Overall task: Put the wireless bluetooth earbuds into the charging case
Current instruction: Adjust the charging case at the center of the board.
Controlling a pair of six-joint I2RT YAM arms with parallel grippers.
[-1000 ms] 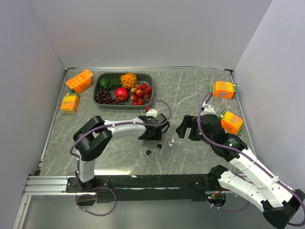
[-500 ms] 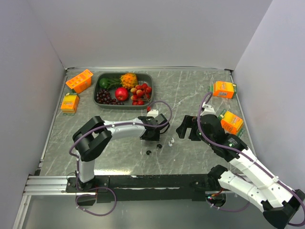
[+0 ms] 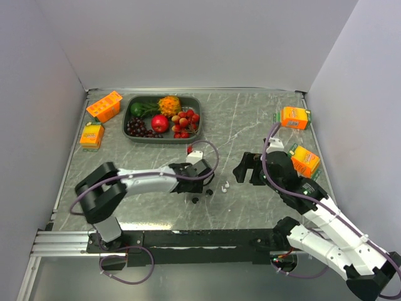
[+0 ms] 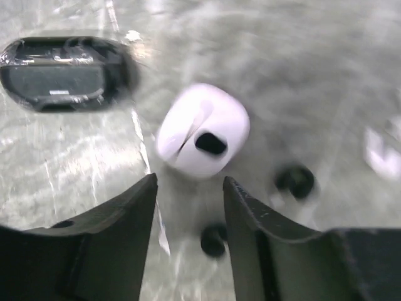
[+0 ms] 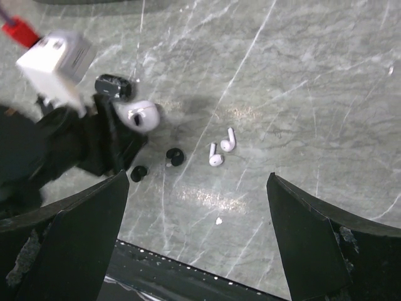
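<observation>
A closed white charging case (image 4: 203, 130) lies on the table just beyond my left gripper's open, empty fingers (image 4: 190, 204). A black case (image 4: 62, 75) lies farther off to the left. One black earbud (image 4: 214, 239) lies between the fingertips and another (image 4: 294, 180) to the right. In the right wrist view two white earbuds (image 5: 221, 149) lie side by side, with the black earbuds (image 5: 175, 157) and the white case (image 5: 139, 115) to their left. My left gripper (image 3: 199, 183) stands beside them. My right gripper (image 3: 244, 168) hovers open and empty, to the right.
A dark tray (image 3: 124, 125) of fruit stands at the back left. Orange cartons stand at the far left (image 3: 103, 106) (image 3: 92, 135) and at the right (image 3: 294, 117) (image 3: 305, 160). Walls close in the left, back and right sides.
My left arm's elbow has swung out toward the near left, its gripper staying close by the cases. The right arm has barely moved.
</observation>
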